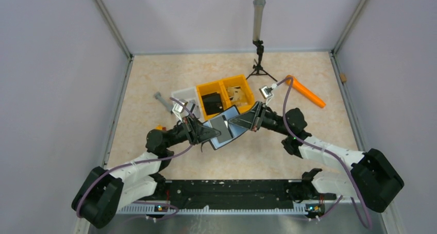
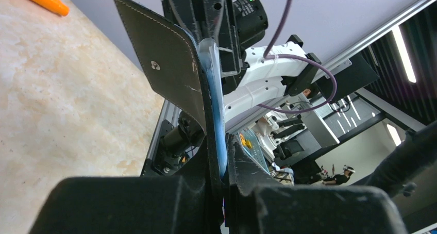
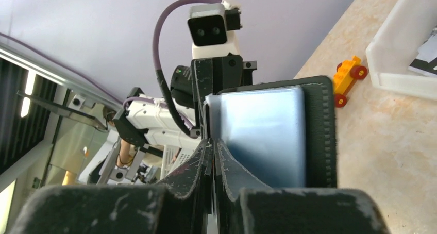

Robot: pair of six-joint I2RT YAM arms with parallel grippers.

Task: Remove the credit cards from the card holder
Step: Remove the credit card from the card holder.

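Note:
The card holder (image 1: pixel 227 128) hangs open above the table centre between both arms, black outside with pale grey-blue lining. My left gripper (image 1: pixel 205 133) is shut on one flap; in the left wrist view the flap (image 2: pixel 206 105) runs edge-on into the gripper (image 2: pixel 225 185), and the black strap (image 2: pixel 162 64) with its snap stands out. My right gripper (image 1: pixel 234 121) is shut on thin dark sheets (image 3: pixel 212 141), apparently a credit card's edge, beside the lining (image 3: pixel 263 131). A silvery-grey credit card (image 1: pixel 220 124) shows inside the holder.
An orange two-compartment bin (image 1: pixel 242 84) behind the holder has a black blocky item (image 1: pixel 210 101) in it. A white tray (image 1: pixel 181 94), a grey stick (image 1: pixel 162 100), an orange tube (image 1: pixel 306 91), a tripod pole (image 1: pixel 257 38) and a small yellow toy (image 3: pixel 349 75) are there too.

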